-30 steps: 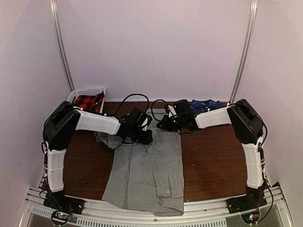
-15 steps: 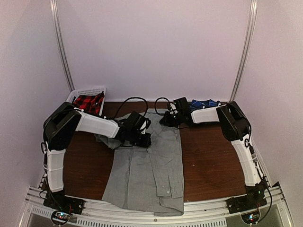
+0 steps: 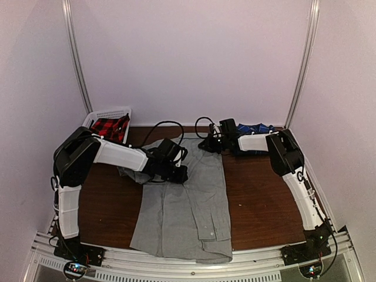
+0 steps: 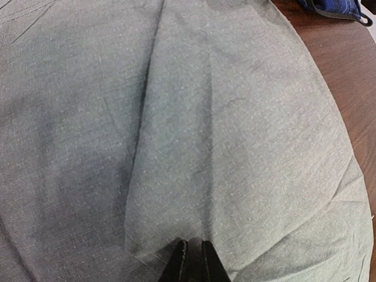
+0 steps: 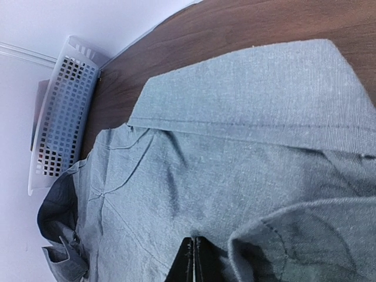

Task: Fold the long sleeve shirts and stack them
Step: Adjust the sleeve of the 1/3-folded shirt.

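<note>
Grey shirt (image 3: pixel 188 205) lies lengthwise on the table (image 3: pixel 264 200), hem at the near edge and collar far. My left claw (image 4: pixel 191 247) is pinched shut on a ridge of its cloth, and my right claw (image 5: pixel 195 244) is clamped on cloth below the collar. I judge this two-point hold is for tugging it flat before folding. Blue plaid shirt (image 3: pixel 255 128) sits behind, well clear.

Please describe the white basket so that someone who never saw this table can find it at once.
Look at the brown table, then its far left corner. There stands a white slotted plastic basket; it alone holds red and black plaid cloth.
</note>
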Tool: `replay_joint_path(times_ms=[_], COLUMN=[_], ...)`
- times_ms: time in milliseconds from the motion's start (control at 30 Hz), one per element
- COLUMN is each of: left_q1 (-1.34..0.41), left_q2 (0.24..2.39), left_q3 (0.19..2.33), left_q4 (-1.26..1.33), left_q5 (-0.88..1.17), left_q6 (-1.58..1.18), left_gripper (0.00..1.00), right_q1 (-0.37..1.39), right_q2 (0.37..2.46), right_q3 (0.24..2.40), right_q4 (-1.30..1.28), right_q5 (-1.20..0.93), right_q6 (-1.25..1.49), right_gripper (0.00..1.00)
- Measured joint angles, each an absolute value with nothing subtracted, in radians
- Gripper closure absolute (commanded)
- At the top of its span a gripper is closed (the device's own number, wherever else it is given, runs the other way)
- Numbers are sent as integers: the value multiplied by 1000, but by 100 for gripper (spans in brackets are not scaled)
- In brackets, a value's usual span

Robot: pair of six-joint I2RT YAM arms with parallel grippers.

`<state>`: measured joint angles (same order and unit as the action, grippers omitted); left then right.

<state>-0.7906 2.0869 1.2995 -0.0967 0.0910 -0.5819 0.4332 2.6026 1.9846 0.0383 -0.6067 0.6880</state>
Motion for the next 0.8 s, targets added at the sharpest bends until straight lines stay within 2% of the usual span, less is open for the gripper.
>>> replay_joint_path(times_ms=[133, 333, 567, 800], left_q1=[-791, -791, -791, -791], left_q2=[2087, 2087, 2038, 1882], left_q3=[1300, 1324, 1356, 1287], left_q4=[-97, -126, -160, -164], left_q5=[93, 90, 77, 47], left_q6=[-582, -578, -567, -566], left_gripper=[91, 91, 91, 91], right_q1=[407, 399, 399, 431], right_q2=[2615, 2612, 2555, 2282], right_q3=[1993, 2007, 2000, 1732], right_q4=[54, 33, -25, -17], right_q5=[-672, -696, -692, -649], right_q6=[710, 712, 702, 678], right_gripper=[94, 87, 86, 86])
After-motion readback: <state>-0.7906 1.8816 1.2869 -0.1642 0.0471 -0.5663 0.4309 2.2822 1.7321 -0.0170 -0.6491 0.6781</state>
